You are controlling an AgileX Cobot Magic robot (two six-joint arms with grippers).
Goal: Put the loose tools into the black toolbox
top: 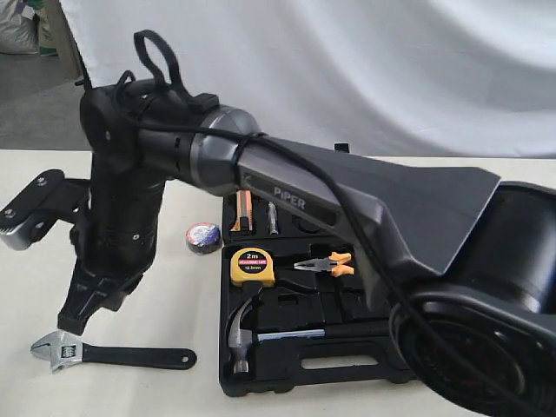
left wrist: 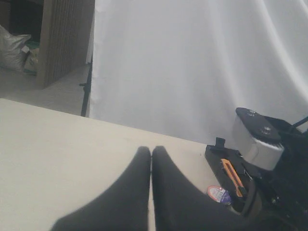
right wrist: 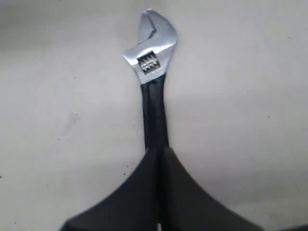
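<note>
The adjustable wrench (top: 104, 352) (right wrist: 153, 72) lies flat on the table at the front left, silver head to the left. My right gripper (top: 75, 317) (right wrist: 159, 150) hangs shut just over its black handle, with nothing between the fingers. The claw hammer (top: 252, 334) rests in a recess of the open black toolbox (top: 304, 375) (left wrist: 217, 153). The small black tape roll (top: 203, 237) (left wrist: 220, 195) sits on the table by the toolbox's left side. My left gripper (left wrist: 151, 150) is shut and empty over bare table; I cannot make it out in the exterior view.
Inside the toolbox are a yellow tape measure (top: 253, 266), orange-handled pliers (top: 328, 263) and an orange utility knife (top: 242, 211) (left wrist: 232, 176). The right arm (top: 287, 187) stretches across the toolbox from the right. A white curtain (top: 347, 61) hangs behind the table.
</note>
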